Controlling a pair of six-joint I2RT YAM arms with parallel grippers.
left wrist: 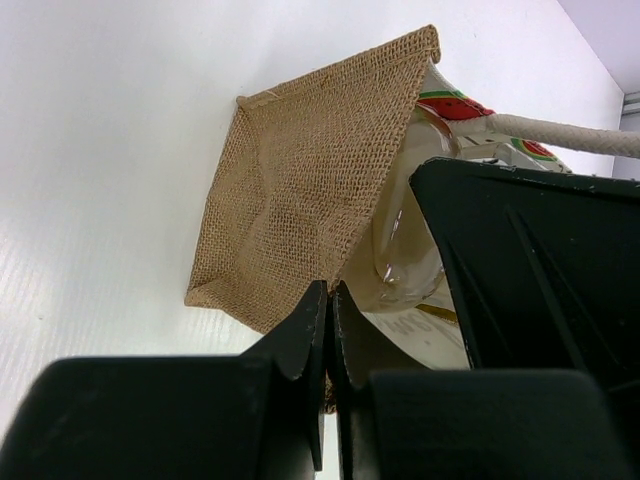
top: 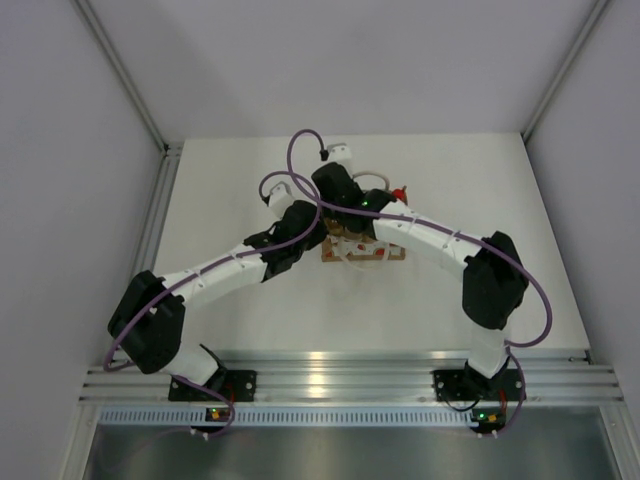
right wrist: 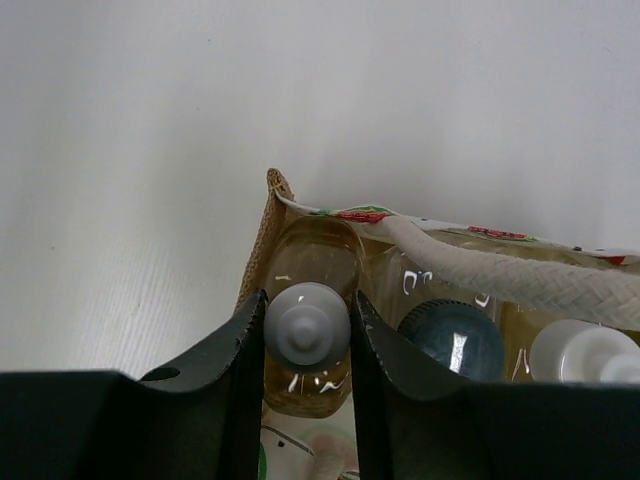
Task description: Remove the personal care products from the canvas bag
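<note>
From above, my left arm (top: 215,272) and right arm (top: 430,238) meet over the canvas bag (top: 365,252) in the middle of the table, and their wrists hide its mouth.

On the left wrist camera, the left gripper (left wrist: 328,300) is pinched tight on the bag's fabric edge. The burlap side wall spreads ahead of the fingers.

On the right wrist camera, the right gripper (right wrist: 307,300) is drawn narrow onto the white cap (right wrist: 307,325) of an amber bottle (right wrist: 305,265), which stands inside the bag. To the right of the fingers sit a dark cap (right wrist: 452,340) and another white cap (right wrist: 590,355), under the rope handle (right wrist: 520,278).

I judge three risks. The hold is on the smooth cap alone and may slip. The bottle is packed against its neighbour and could drag the bag upward if my left pinch gives. The handle could snag.

The table (top: 250,310) is smooth white, with grey wall panels (top: 80,150) around it and an aluminium rail (top: 350,375) at the near edge.
</note>
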